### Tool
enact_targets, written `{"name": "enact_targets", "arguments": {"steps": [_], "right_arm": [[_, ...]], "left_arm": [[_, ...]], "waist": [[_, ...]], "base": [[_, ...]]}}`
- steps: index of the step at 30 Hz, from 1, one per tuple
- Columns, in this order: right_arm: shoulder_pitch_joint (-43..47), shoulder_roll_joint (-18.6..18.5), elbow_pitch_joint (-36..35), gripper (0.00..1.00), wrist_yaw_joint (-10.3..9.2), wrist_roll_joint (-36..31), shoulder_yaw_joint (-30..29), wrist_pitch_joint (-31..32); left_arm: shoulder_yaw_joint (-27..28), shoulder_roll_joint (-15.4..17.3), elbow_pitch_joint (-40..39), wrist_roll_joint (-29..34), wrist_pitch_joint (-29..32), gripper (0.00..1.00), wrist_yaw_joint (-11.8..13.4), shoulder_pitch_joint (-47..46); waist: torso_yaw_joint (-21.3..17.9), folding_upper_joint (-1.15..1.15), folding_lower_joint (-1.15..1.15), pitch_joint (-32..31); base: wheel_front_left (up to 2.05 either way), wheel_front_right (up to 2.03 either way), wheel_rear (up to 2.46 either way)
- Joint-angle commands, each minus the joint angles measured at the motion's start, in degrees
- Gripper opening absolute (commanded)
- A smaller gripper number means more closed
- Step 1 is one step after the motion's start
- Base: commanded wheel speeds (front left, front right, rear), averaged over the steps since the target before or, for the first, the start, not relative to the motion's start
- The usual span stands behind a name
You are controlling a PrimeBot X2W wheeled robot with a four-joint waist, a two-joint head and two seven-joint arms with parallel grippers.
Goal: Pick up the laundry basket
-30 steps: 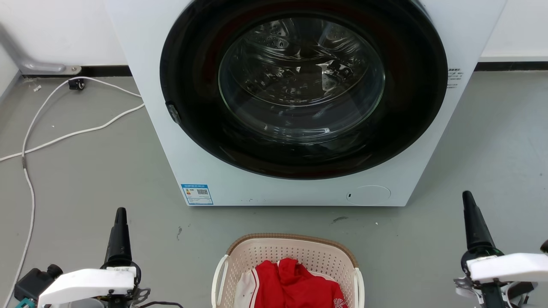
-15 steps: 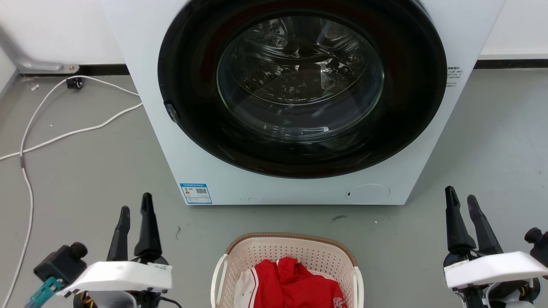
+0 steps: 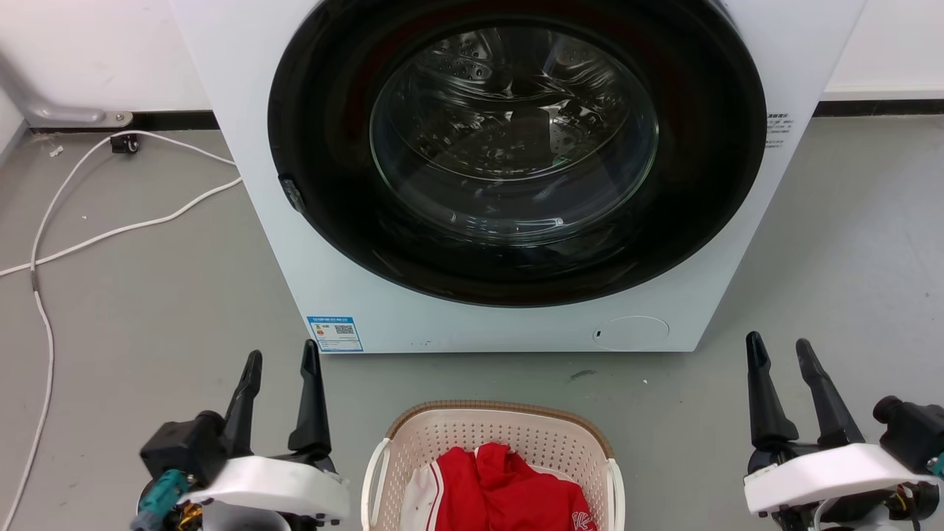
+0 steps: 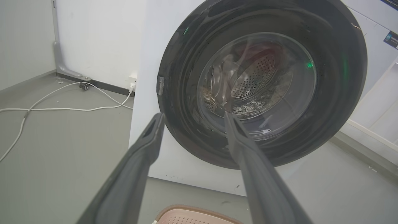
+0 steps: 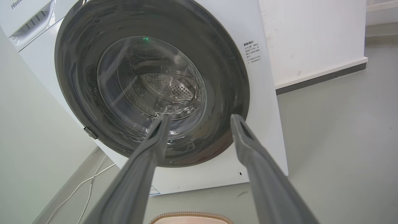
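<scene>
My left jaws are spread wide and empty, my right jaws the same, and both pairs of fingers (image 3: 310,398) point toward the washer (image 3: 354,287), one pair on either side of the basket (image 3: 509,408). I see the basket on the floor (image 3: 147,317) between my two arms, just in front of the washer's shut door (image 3: 516,147), apart from both jaws, with red clothing (image 3: 509,487) lying inside and a white handle (image 3: 371,476) on each side. A white cable (image 3: 110,232) trails on the floor left of the washer.
</scene>
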Motion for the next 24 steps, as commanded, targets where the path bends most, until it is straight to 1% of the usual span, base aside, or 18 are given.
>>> {"name": "enact_targets", "arguments": {"steps": [1, 8, 11, 15, 18, 22, 24], "right_arm": [[0.4, -0.4, -0.2, 1.0, 0.08, -1.7, 0.1, -0.6], [0.5, -0.4, 0.9, 1.0, 0.09, -6.4, 0.5, -1.5], [0.6, -0.4, 1.4, 1.0, 0.1, -7.5, 0.6, -2.0], [0.7, -0.4, 1.7, 1.0, 0.1, -9.8, 0.8, -2.6], [0.8, -0.4, 1.9, 1.0, 0.1, -10.8, 0.7, -2.9], [0.9, -0.4, 2.1, 1.0, 0.11, -12.3, 0.9, -3.3], [1.2, -0.4, 2.7, 1.0, 0.11, -13.9, 1.1, -3.7]], "left_arm": [[-1.3, 1.0, -0.5, 1.9, -0.7, 1.0, 0.9, -0.3], [-6.5, 3.5, -0.6, 5.4, -1.7, 1.0, 5.0, -0.7], [-7.8, 3.9, -0.2, 5.9, -2.1, 1.0, 6.0, -0.5], [-9.4, 4.9, 0.3, 7.7, -2.6, 1.0, 6.4, -0.5], [-10.3, 5.3, 0.6, 8.6, -3.0, 1.0, 6.2, -0.5], [-11.0, 5.5, 0.7, 10.2, -3.3, 1.0, 6.5, -0.6], [-11.9, 5.8, 1.1, 11.8, -3.7, 1.0, 6.7, -0.5]], "waist": [[0.0, 0.0, 0.0, 0.0], [-0.2, 0.0, 0.0, 0.0], [-0.3, 0.0, 0.0, -0.1], [-0.4, 0.0, 0.0, -0.1], [-0.5, 0.0, 0.0, -0.1], [-0.5, 0.0, 0.0, -0.1], [-0.6, 0.0, 0.0, -0.1]], "base": [[0.0, 0.0, 0.0], [0.0, 0.0, 0.0], [0.0, 0.0, 0.0], [0.0, 0.0, 0.0], [0.0, 0.0, 0.0], [0.0, 0.0, 0.0], [0.0, 0.0, 0.0]]}}
